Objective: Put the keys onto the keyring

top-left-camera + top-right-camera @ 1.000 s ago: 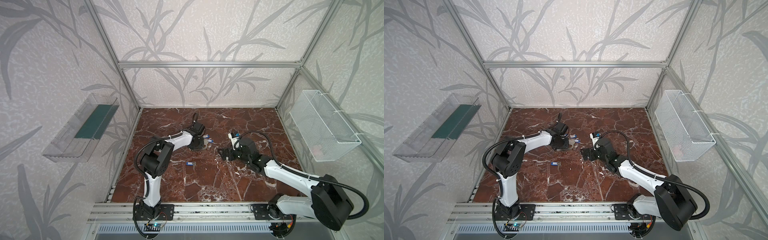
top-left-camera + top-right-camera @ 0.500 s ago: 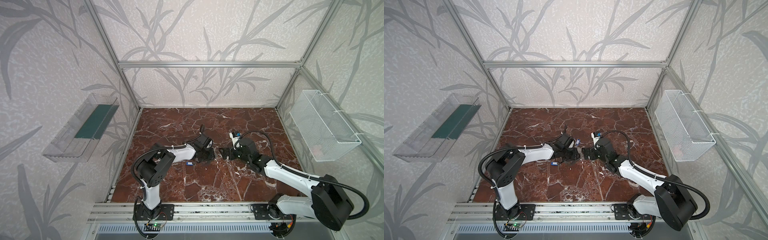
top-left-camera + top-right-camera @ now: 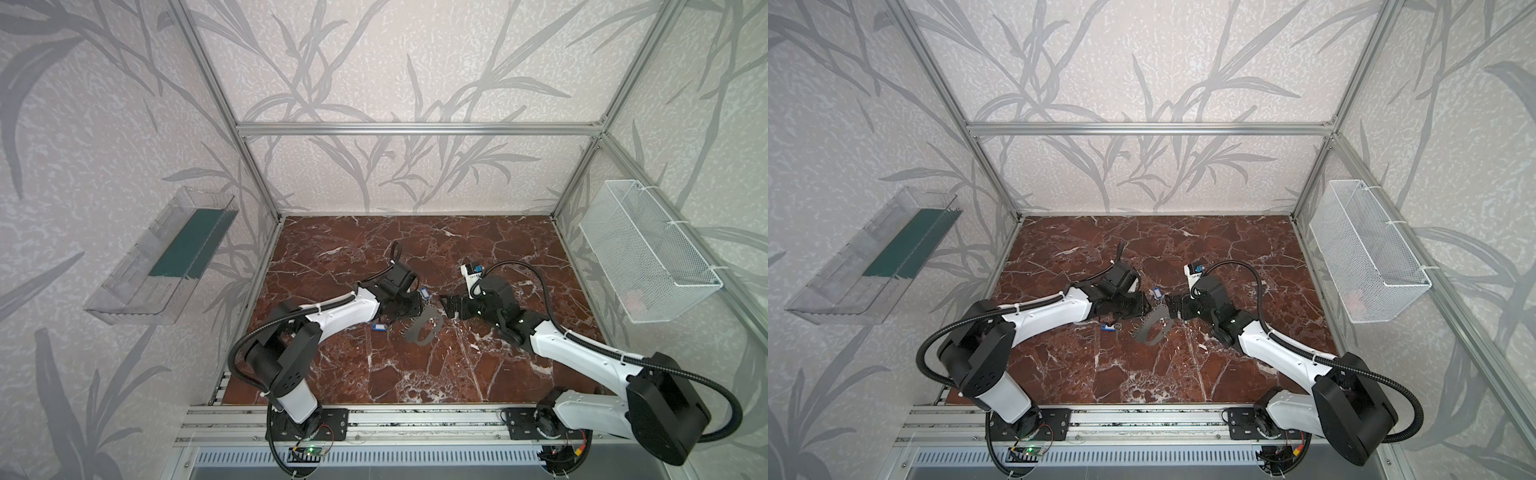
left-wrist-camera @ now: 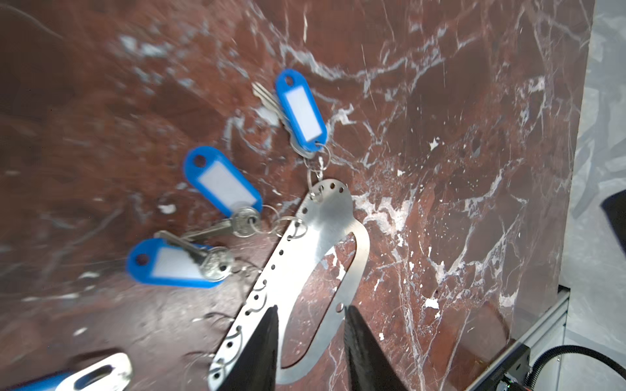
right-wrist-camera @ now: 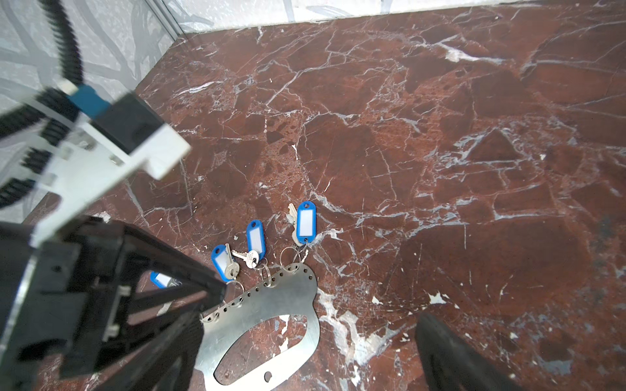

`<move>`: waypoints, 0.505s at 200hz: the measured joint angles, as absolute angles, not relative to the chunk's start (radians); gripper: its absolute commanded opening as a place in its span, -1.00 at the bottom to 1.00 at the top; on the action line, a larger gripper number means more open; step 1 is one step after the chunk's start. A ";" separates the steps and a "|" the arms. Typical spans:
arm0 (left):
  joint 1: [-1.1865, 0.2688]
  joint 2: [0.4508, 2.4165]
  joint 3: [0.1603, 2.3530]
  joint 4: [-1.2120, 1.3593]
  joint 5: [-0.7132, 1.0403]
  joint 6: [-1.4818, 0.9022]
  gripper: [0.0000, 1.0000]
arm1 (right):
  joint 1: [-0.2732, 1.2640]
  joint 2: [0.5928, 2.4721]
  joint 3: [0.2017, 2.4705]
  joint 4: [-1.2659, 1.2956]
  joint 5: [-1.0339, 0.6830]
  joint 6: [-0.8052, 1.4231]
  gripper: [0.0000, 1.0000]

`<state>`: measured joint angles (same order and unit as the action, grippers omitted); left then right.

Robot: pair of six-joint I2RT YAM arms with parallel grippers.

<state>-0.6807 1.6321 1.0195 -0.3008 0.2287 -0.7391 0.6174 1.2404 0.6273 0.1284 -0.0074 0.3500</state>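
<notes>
The keyring (image 4: 325, 216), a flat grey plate with an oval cut-out, sits mid-floor between both grippers (image 3: 1142, 326). Three keys with blue tags (image 4: 301, 111) (image 4: 222, 184) (image 4: 166, 264) hang by small rings from its row of holes and lie on the marble (image 5: 255, 237). My left gripper (image 4: 311, 308) is slightly open above one end of the plate, holding nothing. A loose key with a blue tag (image 3: 378, 327) lies just left of the plate. My right gripper (image 5: 308, 335) stands wide open over the plate's other end, holding nothing.
A clear plastic bin (image 3: 166, 257) hangs on the left wall and a white wire basket (image 3: 648, 253) on the right wall. An aluminium rail (image 3: 374, 419) carrying both arm bases runs along the front edge. The two gripper tips almost meet mid-floor.
My left gripper swung from the back toward the front and right, up to the right gripper, bringing the keyring and its hanging keys along. The right arm and the loose key stayed put.
</notes>
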 measured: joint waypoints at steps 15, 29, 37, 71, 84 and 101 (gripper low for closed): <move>-0.664 1.609 1.017 -0.339 0.209 -0.716 -0.35 | 0.617 1.241 0.627 0.128 -0.008 0.350 0.98; -0.653 1.610 1.008 -0.366 0.199 -0.704 -0.36 | 0.617 1.241 0.627 0.128 -0.008 0.350 0.98; -0.650 1.615 1.002 -0.381 0.197 -0.701 -0.36 | 0.617 1.241 0.627 0.128 -0.008 0.350 0.98; -0.650 1.660 0.992 -0.422 0.196 -0.698 -0.39 | 0.617 1.241 0.627 0.128 -0.008 0.350 0.98; -0.651 1.674 0.992 -0.430 0.200 -0.699 -0.39 | 0.617 1.241 0.627 0.128 -0.008 0.350 0.98; -0.651 1.684 0.992 -0.436 0.207 -0.699 -0.41 | 0.617 1.241 0.627 0.128 -0.008 0.350 0.98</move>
<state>-0.6510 1.6836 0.9920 -0.4362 0.2070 -0.6987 0.6174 1.2407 0.6273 0.1284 -0.0082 0.3500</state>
